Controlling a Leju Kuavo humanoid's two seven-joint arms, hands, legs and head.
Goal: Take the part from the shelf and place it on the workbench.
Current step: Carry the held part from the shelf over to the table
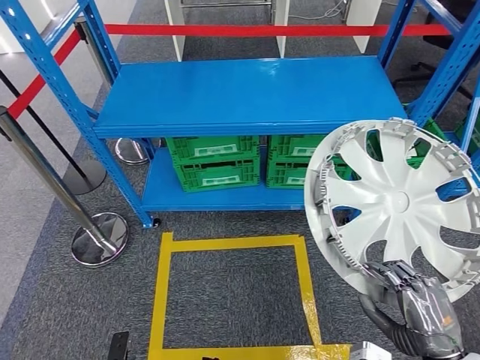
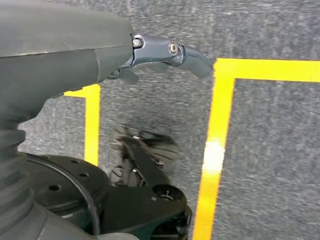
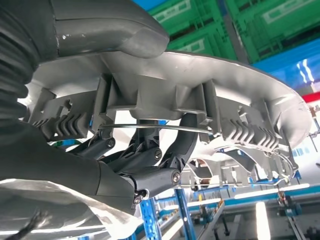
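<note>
Right hand (image 1: 421,304) grips the lower rim of the wheel cover (image 1: 396,202), holding it up in front of the blue shelf (image 1: 249,94), its inner side turned toward the head camera. Right wrist view adds the grasp detail: dark fingers (image 3: 162,160) hook through the cover's clips and wire ring while the thumb lies across the outer face. Left hand (image 2: 166,52) hangs above the grey carpet (image 2: 271,150) and yellow tape lines (image 2: 215,150), fingers extended and holding nothing. Green crates (image 1: 217,161) sit on the lower shelf level.
</note>
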